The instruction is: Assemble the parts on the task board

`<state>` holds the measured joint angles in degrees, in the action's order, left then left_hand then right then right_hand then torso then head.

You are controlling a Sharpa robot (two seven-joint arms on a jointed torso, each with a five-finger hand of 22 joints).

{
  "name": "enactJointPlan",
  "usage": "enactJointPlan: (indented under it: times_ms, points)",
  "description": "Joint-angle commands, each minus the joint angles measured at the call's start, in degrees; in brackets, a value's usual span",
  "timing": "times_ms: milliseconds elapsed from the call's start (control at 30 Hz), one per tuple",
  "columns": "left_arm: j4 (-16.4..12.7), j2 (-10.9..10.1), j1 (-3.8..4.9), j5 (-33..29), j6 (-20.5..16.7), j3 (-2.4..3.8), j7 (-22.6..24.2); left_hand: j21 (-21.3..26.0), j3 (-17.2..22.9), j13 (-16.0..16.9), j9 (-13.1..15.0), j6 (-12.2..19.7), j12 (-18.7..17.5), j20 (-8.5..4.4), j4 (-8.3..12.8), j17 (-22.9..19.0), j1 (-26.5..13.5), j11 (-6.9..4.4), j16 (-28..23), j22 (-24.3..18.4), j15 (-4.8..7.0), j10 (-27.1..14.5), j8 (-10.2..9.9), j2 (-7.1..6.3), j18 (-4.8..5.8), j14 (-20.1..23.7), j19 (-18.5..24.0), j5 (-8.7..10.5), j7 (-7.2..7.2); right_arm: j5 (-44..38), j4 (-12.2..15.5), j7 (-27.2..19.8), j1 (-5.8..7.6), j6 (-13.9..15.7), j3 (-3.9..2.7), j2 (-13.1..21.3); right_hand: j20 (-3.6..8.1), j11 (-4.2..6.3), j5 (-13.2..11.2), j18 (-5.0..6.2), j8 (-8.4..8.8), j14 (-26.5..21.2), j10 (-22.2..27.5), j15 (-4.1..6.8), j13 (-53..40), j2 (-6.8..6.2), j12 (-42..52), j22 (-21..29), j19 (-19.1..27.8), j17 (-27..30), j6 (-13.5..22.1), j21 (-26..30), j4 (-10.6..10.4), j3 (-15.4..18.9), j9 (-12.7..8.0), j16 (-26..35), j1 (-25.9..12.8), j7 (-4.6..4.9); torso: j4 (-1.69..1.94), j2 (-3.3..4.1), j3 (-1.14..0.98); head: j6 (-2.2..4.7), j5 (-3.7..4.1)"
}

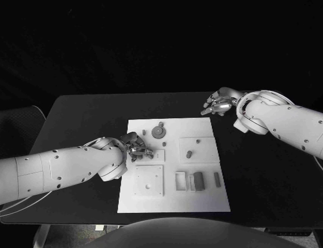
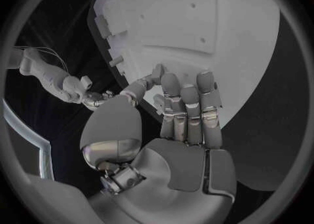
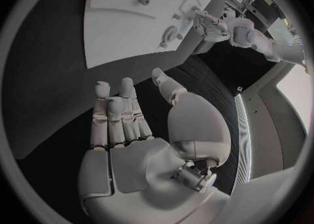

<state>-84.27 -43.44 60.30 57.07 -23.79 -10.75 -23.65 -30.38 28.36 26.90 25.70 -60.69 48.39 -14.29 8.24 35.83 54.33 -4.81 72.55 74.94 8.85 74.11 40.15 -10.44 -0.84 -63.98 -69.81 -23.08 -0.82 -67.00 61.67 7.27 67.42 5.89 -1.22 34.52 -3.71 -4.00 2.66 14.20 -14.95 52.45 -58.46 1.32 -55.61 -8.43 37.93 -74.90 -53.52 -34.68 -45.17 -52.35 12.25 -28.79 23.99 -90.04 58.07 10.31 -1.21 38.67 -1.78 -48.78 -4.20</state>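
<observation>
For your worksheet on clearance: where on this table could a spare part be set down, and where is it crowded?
Free: the bare black table behind the left hand, and the strip between the task board and the right arm. Crowded: the board's near right, around the upright block.

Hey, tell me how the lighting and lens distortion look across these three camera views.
Head view: the white task board is bright against a black table and dark surround. Left wrist view: fisheye bends the board's edges, and the left hand looms large. Right wrist view: same curving, with the right hand evenly lit.
</observation>
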Motion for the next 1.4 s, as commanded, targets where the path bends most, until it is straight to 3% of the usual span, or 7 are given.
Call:
enactJointPlan:
  times_ms: [33,200,367,900,1400]
  points:
    - [-0.3,0.2,-0.1,-0.3,1.2,-0.05,0.4,-0.5,5.9,0.0,0.2,-0.1,0.3,0.08,6.0,0.0,2.0,-0.03,0.4,1.2,-0.05,-0.3,-0.2,0.86,-0.18,0.4,-0.3,-0.7,-0.29,-0.2,0.0,-0.3,-0.04,-0.8,-0.02,0.0,0.02,-0.27,0.3,0.8,0.39,-0.1,0.0,0.4,0.1,-0.04,0.3,-0.9,0.4,0.1,0.0,0.3,-0.2,0.0,-0.1,0.0,-0.4,0.39,-0.02,0.01,-0.01,0.06,-0.01]
    - [-0.4,0.2,-0.1,0.0,0.2,-0.03,0.8,-0.7,6.9,0.1,0.3,-0.4,0.6,0.06,6.9,0.1,3.9,-0.08,0.6,1.2,-0.05,-0.1,-0.2,1.95,-0.22,0.3,-0.4,-0.94,-0.27,-0.2,0.0,-0.3,-0.04,-0.8,-0.02,0.0,0.01,-0.27,0.3,0.8,0.39,-0.1,0.0,0.4,0.1,-0.04,0.3,-0.9,0.4,0.1,0.0,0.3,-0.3,0.0,-0.1,0.0,-0.4,0.39,-0.01,0.01,0.02,0.05,0.03]
    - [-0.6,0.2,-0.1,0.8,-1.1,-0.01,1.7,-0.9,7.2,0.2,0.5,-0.7,0.7,0.03,7.3,0.1,4.7,-0.17,0.8,1.2,-0.01,0.2,-0.1,2.14,-0.25,0.0,-0.7,-1.06,-0.19,-0.2,0.0,-0.3,-0.05,-0.8,-0.02,0.0,0.01,-0.27,0.3,0.8,0.39,-0.1,0.0,0.4,0.1,-0.03,0.3,-0.9,0.4,0.1,0.0,0.3,-0.3,0.0,-0.1,0.0,-0.5,0.39,0.0,0.01,0.0,0.01,0.01]
    - [-2.2,-0.4,-0.1,5.1,-5.8,0.05,3.4,-2.0,6.9,0.4,1.4,-2.1,1.4,-0.26,8.0,0.3,5.5,-0.7,1.5,1.3,0.4,1.3,-0.2,1.89,-0.38,-1.1,-1.6,-5.17,0.33,-0.2,0.1,-0.3,-0.05,-0.6,-0.02,0.1,0.0,-0.27,0.3,0.8,0.39,-0.1,0.0,0.39,0.1,-0.05,0.3,-0.9,0.4,0.1,0.0,0.3,-0.4,0.0,-0.1,0.0,-0.6,0.4,-0.04,0.0,-0.06,0.1,-0.11]
    - [-1.7,-0.4,0.07,7.9,-3.7,0.1,-3.9,-2.4,6.9,0.5,2.1,-2.5,1.6,-0.37,7.8,0.4,5.4,-0.86,1.7,1.2,0.53,1.6,-0.4,1.54,-0.39,-1.4,-1.8,-6.2,0.51,-0.2,0.2,-0.3,-0.05,-0.6,-0.02,0.1,0.01,-0.27,0.3,0.8,0.39,-0.1,0.0,0.39,0.1,-0.09,0.3,-0.9,0.4,0.1,0.1,0.3,-0.5,0.0,-0.1,0.0,-0.6,0.39,-0.04,-0.02,-0.08,-0.06,-0.32]
